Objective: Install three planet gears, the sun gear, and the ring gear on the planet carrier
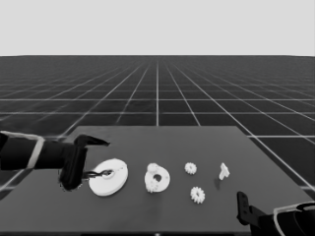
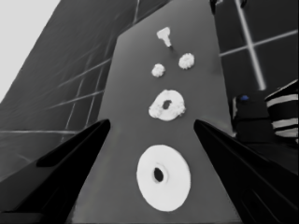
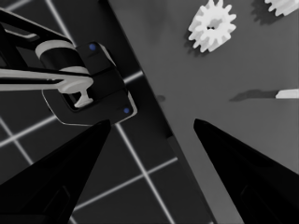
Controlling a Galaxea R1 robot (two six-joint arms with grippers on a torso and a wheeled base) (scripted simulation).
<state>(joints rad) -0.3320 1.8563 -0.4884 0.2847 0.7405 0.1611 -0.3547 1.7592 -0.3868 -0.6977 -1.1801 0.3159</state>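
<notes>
my left gripper (image 2: 149, 140) waits with jaws spread wide, the larger round part (image 1: 109, 177) lying flat on the table (image 1: 162, 216) between and just beyond my tips, not held. past it sits the smaller round part (image 1: 157, 178), which seems to carry two gears already, lumpy along its rim. two loose gears (image 1: 190, 168) (image 1: 197, 194) lie farther off, then the thin white piece (image 1: 224, 170). my right gripper (image 3: 149, 140) hangs parked over the table's near corner, jaws spread, empty. i judge about half remains.
</notes>
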